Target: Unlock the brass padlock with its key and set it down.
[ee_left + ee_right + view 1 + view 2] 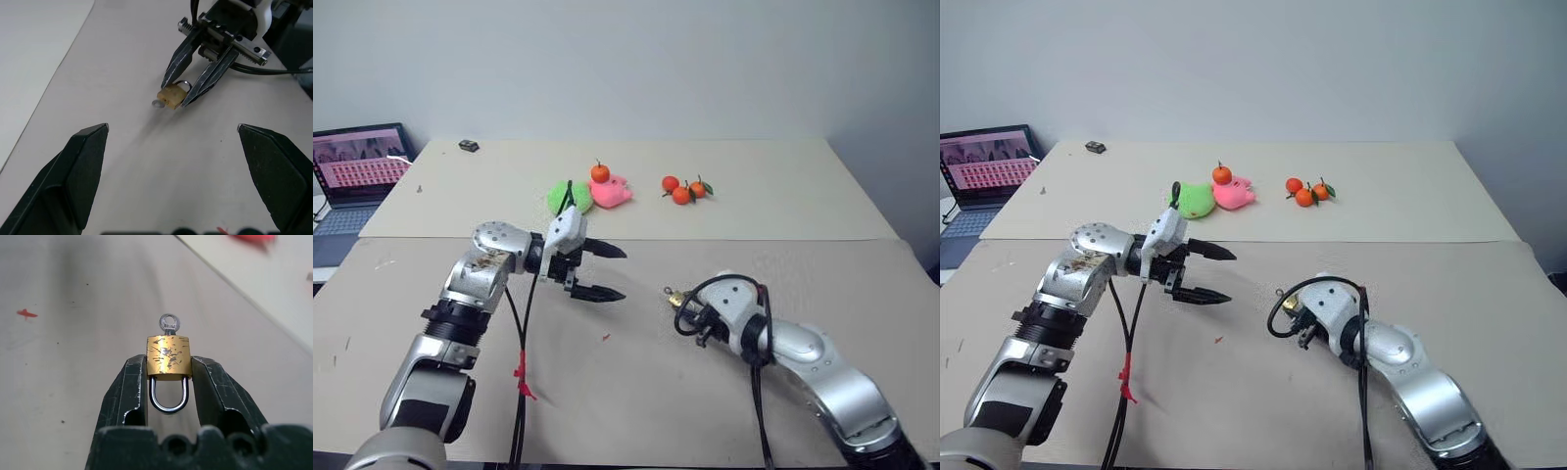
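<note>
Over the tan table [626,392], the right gripper [168,382] pinches the brass padlock [168,357] with its key [169,324] in, shackle looking shut, while the left gripper [604,272] gapes wide just beside it, so turning and setting down seem left.

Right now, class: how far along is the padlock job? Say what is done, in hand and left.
Done: the right gripper is shut on the padlock, with the key already in it. In hand: the left gripper is open, facing the key. Left: the shackle still looks shut, so turn the key, then set the padlock down.
</note>
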### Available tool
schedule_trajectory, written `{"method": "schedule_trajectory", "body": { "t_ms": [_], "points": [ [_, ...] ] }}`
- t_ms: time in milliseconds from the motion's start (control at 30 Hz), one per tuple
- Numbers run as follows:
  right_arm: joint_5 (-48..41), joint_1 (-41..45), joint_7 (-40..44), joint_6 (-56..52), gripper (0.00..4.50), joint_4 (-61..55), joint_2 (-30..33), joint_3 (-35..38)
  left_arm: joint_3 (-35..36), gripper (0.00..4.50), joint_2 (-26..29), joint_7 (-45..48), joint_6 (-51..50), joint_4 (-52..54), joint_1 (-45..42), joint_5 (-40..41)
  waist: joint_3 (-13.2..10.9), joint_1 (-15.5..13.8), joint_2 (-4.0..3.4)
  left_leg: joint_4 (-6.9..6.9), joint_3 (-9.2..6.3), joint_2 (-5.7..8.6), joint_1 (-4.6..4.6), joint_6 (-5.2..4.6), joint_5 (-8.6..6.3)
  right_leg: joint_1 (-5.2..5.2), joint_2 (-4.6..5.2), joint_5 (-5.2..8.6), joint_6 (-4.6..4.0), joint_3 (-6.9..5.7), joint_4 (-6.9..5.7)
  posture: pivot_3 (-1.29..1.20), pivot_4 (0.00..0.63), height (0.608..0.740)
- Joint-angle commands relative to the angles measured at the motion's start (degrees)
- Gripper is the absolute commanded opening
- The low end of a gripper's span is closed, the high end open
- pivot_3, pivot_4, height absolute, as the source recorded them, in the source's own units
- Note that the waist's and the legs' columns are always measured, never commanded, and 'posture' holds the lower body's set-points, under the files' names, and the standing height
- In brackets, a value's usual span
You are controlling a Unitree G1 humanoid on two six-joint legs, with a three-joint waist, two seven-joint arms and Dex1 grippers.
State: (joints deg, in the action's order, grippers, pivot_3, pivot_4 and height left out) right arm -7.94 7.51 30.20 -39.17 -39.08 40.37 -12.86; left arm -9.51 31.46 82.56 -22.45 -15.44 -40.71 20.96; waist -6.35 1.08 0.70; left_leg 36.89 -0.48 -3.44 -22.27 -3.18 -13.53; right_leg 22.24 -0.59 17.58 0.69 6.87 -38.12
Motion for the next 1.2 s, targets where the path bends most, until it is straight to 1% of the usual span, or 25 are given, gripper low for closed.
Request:
{"method": "schedule_trajectory", "body": {
  "t_ms": [33, 100, 133, 333, 500, 600, 800, 1000, 1200],
  "points": [
    [4.47, 2.65, 3.32, 7.94, 0.91, -1.16, 3.46, -1.36, 0.19, 4.5, 2.09, -0.02, -8.61, -0.22, -1.68, 1.45, 0.0, 0.03, 0.0, -0.03, 0.0, 0.0, 0.01, 0.0, 0.0, 0.01, 0.0, 0.0, 0.0, 0.0, 0.01, 0.0, 0.15, 0.66],
    [7.36, 4.54, 4.23, 12.24, 0.91, 1.16, 4.18, -3.06, -2.64, 4.5, 3.48, 0.06, -11.22, 0.77, -0.44, -0.44, 0.0, 0.22, 0.0, -0.05, -0.01, -0.04, 0.03, -0.02, -0.01, 0.01, -0.05, 0.0, 0.0, -0.02, 0.0, 0.0, 0.15, 0.66],
    [8.88, 5.67, 4.54, 14.55, 0.91, 2.86, 4.03, -4.1, -2.89, 4.5, 3.04, -1.09, -14.13, 1.94, -0.02, 0.27, 0.0, 0.34, -0.01, -0.07, -0.01, -0.05, 0.03, -0.03, -0.02, 0.02, -0.07, 0.0, 0.0, -0.01, 0.0, 0.0, 0.15, 0.66],
    [13.49, 9.39, 6.21, 21.25, 0.91, 7.58, 1.9, -7.34, -0.25, 4.5, 0.33, -6.12, -28.68, 8.43, -0.3, 6.96, -0.01, -0.26, 0.01, 0.02, -0.02, -0.03, -0.05, -0.03, -0.01, 0.04, -0.02, -0.01, -0.03, -0.02, 0.01, 0.0, 0.15, 0.66],
    [15.14, 9.4, 7.47, 22.78, 0.91, 8.1, 0.51, -7.74, 0.99, 4.5, -0.68, -8.8, -34.89, 11.61, 0.18, 11.22, -0.01, -0.3, 0.0, 0.01, -0.03, -0.01, -0.03, -0.02, -0.01, 0.02, 0.01, -0.05, -0.1, -0.02, -0.02, 0.0, 0.15, 0.66],
    [15.58, 8.56, 7.85, 22.83, 0.91, 7.57, -0.11, -7.53, -0.59, 4.5, -0.07, -9.45, -34.64, 12.17, 1.12, 10.74, 0.0, -0.3, 0.0, 0.01, -0.03, -0.01, -0.01, -0.02, -0.01, 0.02, 0.01, -0.11, -0.19, -0.03, -0.04, 0.0, 0.15, 0.66],
    [17.38, 6.79, 8.0, 21.43, 0.91, 5.39, -1.39, -7.36, -2.83, 4.5, -0.52, -11.78, -31.96, 9.47, 1.41, 7.94, 0.0, -0.22, -0.01, 0.02, -0.03, 0.0, 0.03, 0.01, 0.0, 0.0, 0.0, -0.12, -0.22, -0.01, -0.09, 0.0, 0.15, 0.66],
    [16.52, 6.42, 8.11, 18.22, 0.91, 2.86, -2.86, -5.47, -3.3, 4.5, -0.18, -10.43, -31.27, 8.23, 1.26, 8.39, 0.0, -0.29, -0.01, 0.02, -0.03, 0.0, 0.02, 0.02, 0.01, 0.0, 0.0, -0.12, -0.21, -0.02, -0.09, 0.0, 0.15, 0.66],
    [16.41, 6.45, 9.78, 17.08, 0.91, 1.89, -2.57, -5.49, -3.32, 4.5, -0.94, -10.29, -30.32, 6.06, 0.18, 7.9, 0.0, -0.26, -0.01, 0.02, -0.04, 0.01, 0.02, 0.01, 0.01, 0.0, 0.02, -0.16, -0.29, -0.02, -0.07, 0.0, 0.15, 0.66]
  ]
}}
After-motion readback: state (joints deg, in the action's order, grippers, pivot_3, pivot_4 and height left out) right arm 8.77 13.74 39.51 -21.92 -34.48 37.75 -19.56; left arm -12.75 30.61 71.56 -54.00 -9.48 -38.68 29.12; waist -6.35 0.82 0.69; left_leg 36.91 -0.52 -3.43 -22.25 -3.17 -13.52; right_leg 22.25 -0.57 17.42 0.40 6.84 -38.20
